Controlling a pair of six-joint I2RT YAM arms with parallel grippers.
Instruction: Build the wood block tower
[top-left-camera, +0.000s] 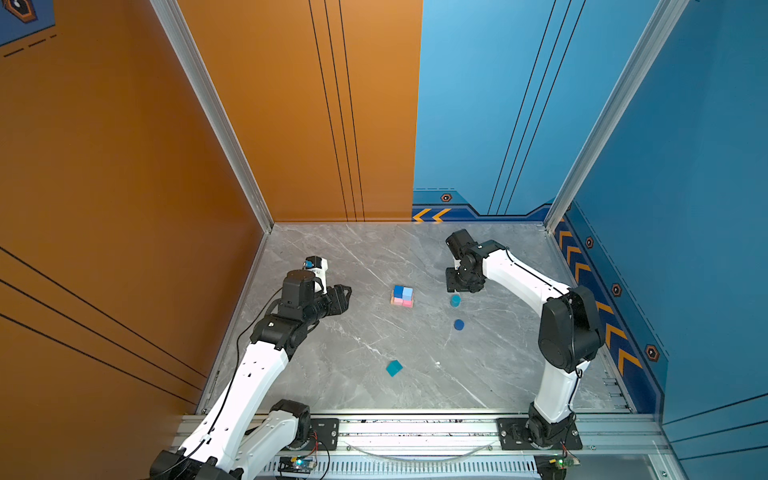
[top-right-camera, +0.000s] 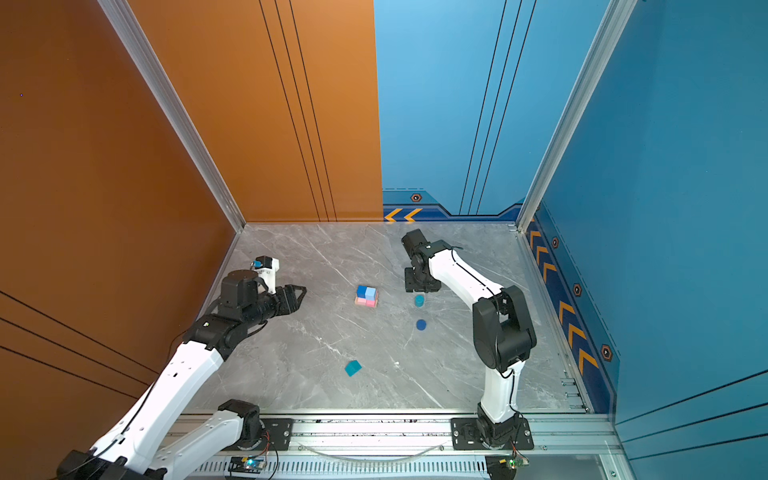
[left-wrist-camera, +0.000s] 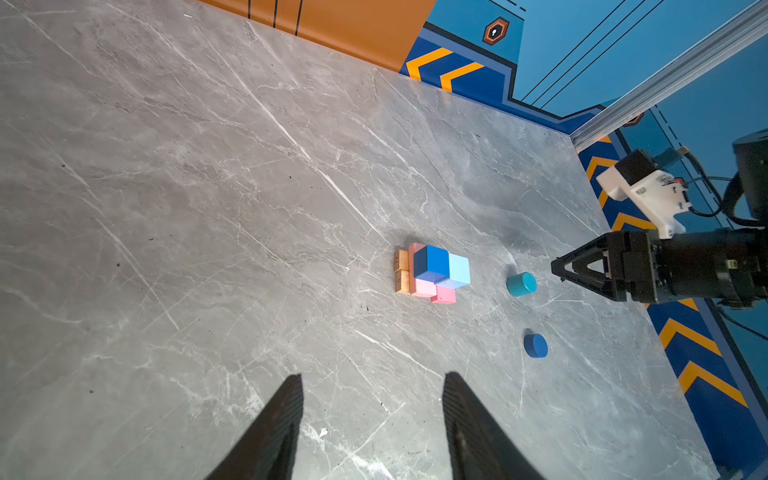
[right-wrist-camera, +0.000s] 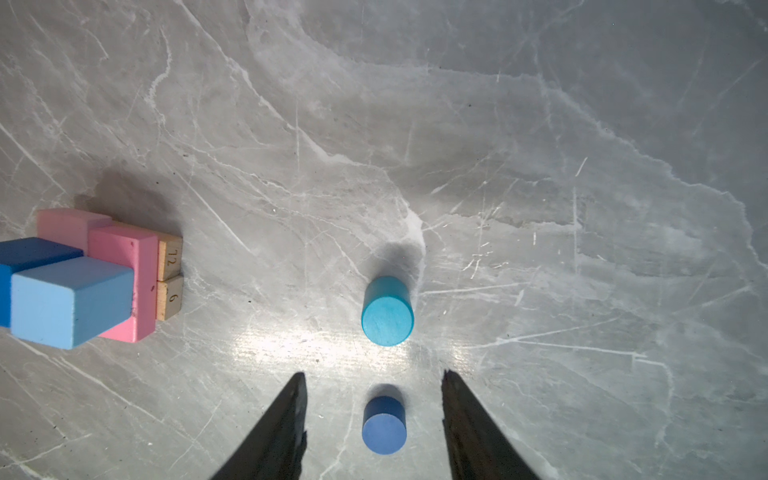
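Wood block tower (top-left-camera: 402, 296) is sitting part-built, mid-table (top-left-camera: 374, 249), away from both my grippers.
My left gripper (left-wrist-camera: 374, 375) and right gripper (right-wrist-camera: 373, 372) are hanging with jaws apart, clamping nothing; the tan bars (right-wrist-camera: 170, 276) at the tower's base are showing stamped numerals, seemingly 12 and 6.

tops: in both top views, high above the front rail (top-left-camera: 415, 428), looking down over the whole table (top-left-camera: 353, 340) | left wrist: oblique, farther off | right wrist: near, straight down — wrists share block stack (left-wrist-camera: 432, 270), teal cylinder (right-wrist-camera: 387, 311)
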